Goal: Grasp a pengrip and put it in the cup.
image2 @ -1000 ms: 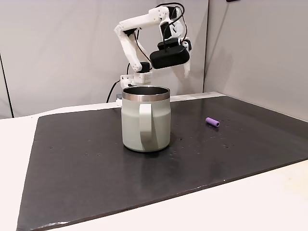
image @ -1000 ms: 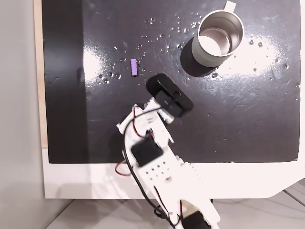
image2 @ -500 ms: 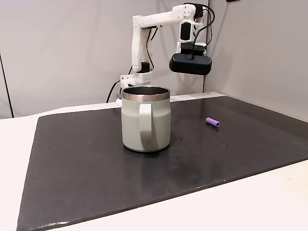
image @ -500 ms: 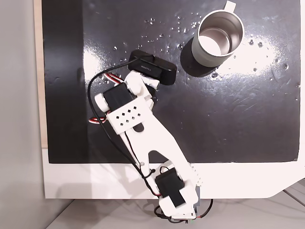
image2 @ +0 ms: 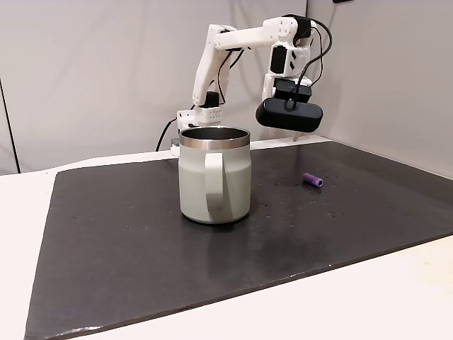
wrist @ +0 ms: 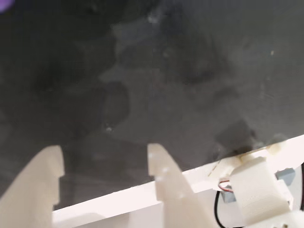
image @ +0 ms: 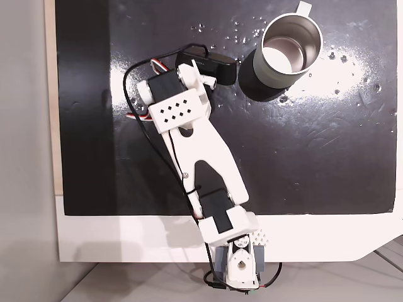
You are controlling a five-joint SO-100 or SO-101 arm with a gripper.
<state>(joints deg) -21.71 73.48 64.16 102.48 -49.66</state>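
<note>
The purple pengrip (image2: 313, 180) lies on the black mat, right of the cup (image2: 214, 177) in a fixed view from the side. From above, the arm covers the pengrip's spot, and the cup (image: 289, 50) stands upright at the top right, its shiny inside showing nothing in it. My gripper (wrist: 103, 152) hangs above the mat, open, with nothing between its white fingers. A purple blur, the pengrip (wrist: 4, 4), shows at the top-left corner of the wrist view, well away from the fingertips. From the side, the black wrist camera (image2: 289, 115) hides the fingers.
The black mat (image: 327, 145) covers most of the white table (image: 327, 239). Small white specks (image: 220, 31) are scattered near the cup. The arm's base (image: 236, 270) sits at the bottom edge. A grey wall (image2: 382, 71) stands behind the mat.
The arm has stretched out farther over the mat. Its wrist has come down and swung toward the pengrip, which it now covers from above. Cup and pengrip have not moved.
</note>
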